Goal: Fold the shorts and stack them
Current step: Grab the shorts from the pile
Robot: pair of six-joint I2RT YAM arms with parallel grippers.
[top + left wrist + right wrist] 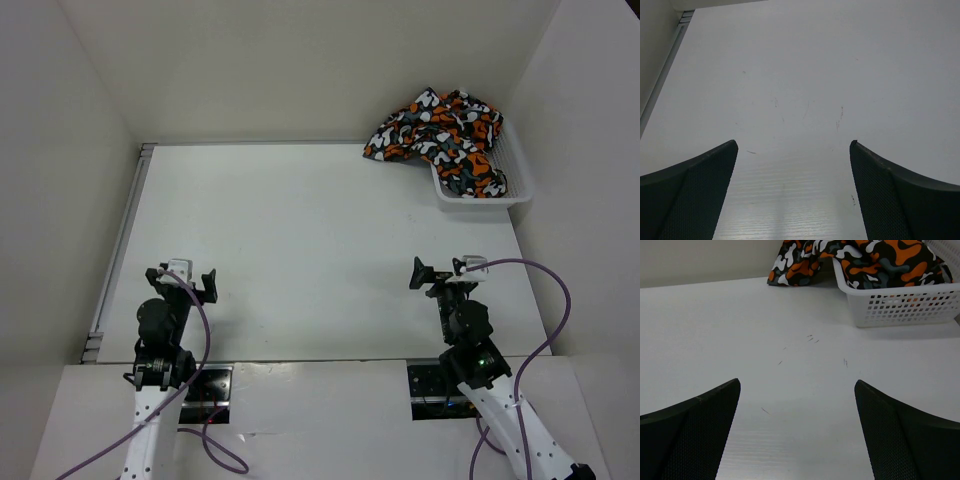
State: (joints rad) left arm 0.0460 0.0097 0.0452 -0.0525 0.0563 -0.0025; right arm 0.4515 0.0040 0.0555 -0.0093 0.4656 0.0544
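Observation:
The camouflage shorts (440, 130) lie heaped in a white mesh basket (515, 190) at the far right of the table, with cloth spilling over its left rim onto the table. They also show at the top of the right wrist view (860, 257). My left gripper (182, 281) is open and empty near the front left, over bare table (794, 145). My right gripper (443, 274) is open and empty near the front right (797, 385), well short of the basket (905, 302).
White walls enclose the table on the left, back and right. A metal rail (120, 240) runs along the table's left edge. Cables loop from both arm bases at the near edge.

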